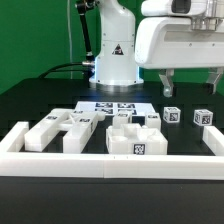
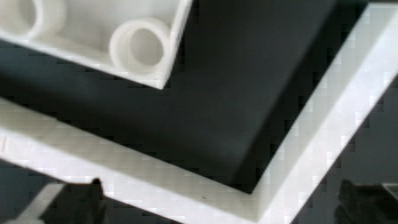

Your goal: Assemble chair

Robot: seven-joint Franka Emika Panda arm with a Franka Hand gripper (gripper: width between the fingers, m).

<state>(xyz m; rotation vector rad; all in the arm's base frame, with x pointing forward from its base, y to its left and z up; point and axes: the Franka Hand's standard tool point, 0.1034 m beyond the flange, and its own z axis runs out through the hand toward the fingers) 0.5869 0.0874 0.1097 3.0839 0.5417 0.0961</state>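
So the hand is up high on the exterior view's right, hanging over the front right corner of the border rail, and it's fully released. The two dark fingers stand wide apart with nothing between them and nothing touching them.

The chair parts are all loose on the black desk, inside the low white border rail. There's a chunky cluster near the front rail, running from the exterior view's left to about the middle, and the middle block shows a black-and-white tag on its front face. Two small tagged cubes sit apart from the rest on the exterior view's right, side by side but not touching. They're behind the hand, and it's well above them. The marker board lies flat behind the cluster, in front of the robot base.

Wrist view is pretty blurry. You can see a corner of the rail, bare desk inside it, and one white ringed part with round raised rings. The hand only shows as two dark fingertips at the frame edge.
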